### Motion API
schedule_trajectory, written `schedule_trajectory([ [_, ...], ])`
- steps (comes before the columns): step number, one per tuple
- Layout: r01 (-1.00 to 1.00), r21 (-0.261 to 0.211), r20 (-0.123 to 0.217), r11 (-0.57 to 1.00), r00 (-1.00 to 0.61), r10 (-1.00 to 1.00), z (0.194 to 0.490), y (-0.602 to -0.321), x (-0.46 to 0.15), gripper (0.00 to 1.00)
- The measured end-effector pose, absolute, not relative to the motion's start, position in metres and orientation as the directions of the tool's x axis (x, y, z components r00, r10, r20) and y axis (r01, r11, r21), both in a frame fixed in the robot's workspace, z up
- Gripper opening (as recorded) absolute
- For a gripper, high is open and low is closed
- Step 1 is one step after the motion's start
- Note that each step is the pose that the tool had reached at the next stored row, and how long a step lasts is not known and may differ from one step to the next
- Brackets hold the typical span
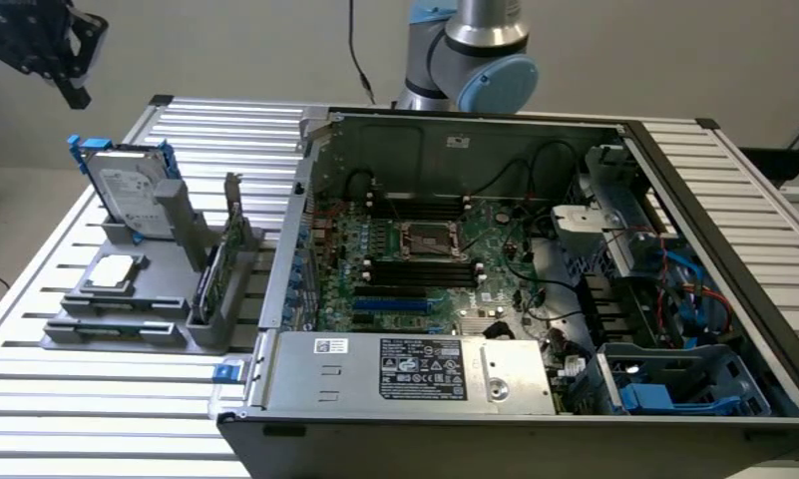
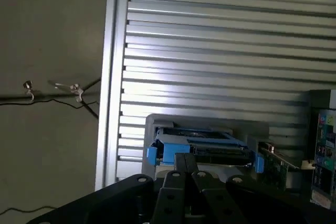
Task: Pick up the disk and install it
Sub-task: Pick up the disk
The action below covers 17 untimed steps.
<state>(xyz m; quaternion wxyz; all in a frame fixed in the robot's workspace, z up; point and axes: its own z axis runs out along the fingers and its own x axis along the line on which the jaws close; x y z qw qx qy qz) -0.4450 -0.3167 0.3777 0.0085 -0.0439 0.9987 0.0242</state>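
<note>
**Disk waits in its stand, gripper shut above it**

Nearest me, at six o'clock in the exterior view, the open computer case point(image 1: 413, 150) shows its grey power supply point(image 1: 406, 369); at four o'clock sits a blue-lined bay point(image 1: 678, 384) with cables crowding round it. Further back, at nine o'clock, a grey stand point(image 1: 120, 324) on the slatted table point(image 1: 53, 419) holds the disk point(image 1: 127, 190) upright, blue rails along its edges; a small silver chip point(image 1: 113, 271) lies flat before it, and a green card point(image 1: 226, 249) stands on edge just beside it. Farthest, at eleven o'clock, the gripper point(image 1: 69, 90) hangs well apart from the disk, jaws closed on nothing; in the wrist view the gripper point(image 2: 186, 163) points toward the disk point(image 2: 202, 148).

The trouble I'd expect: shut jaws coming down would strike the disk's upper edge and tip it in the stand; a drift toward three o'clock would clip the card; a grip on one rail only could let the disk swing; the loose cables could snag it by the bay.
</note>
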Motion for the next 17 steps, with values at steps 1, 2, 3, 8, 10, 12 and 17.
schedule_trajectory([
  [1, -0.105, 0.048, -0.019, 0.993, -0.994, -0.104, 0.3775, -0.3166, -0.4450, 0.11],
  [2, -0.123, 0.048, -0.019, 0.991, -0.992, -0.122, 0.3774, -0.3166, -0.4451, 0.11],
  [3, -0.141, 0.048, -0.019, 0.989, -0.990, -0.140, 0.3772, -0.3167, -0.4451, 0.11],
  [8, -0.230, 0.048, -0.019, 0.972, -0.973, -0.230, 0.3764, -0.3167, -0.4450, 0.11],
  [10, -0.266, 0.048, -0.019, 0.963, -0.964, -0.265, 0.3760, -0.3167, -0.4450, 0.11],
  [12, -0.301, 0.048, -0.019, 0.953, -0.954, -0.300, 0.3755, -0.3167, -0.4450, 0.11],
  [17, -0.386, 0.048, -0.016, 0.921, -0.923, -0.385, 0.3738, -0.3167, -0.4451, 0.11],
])
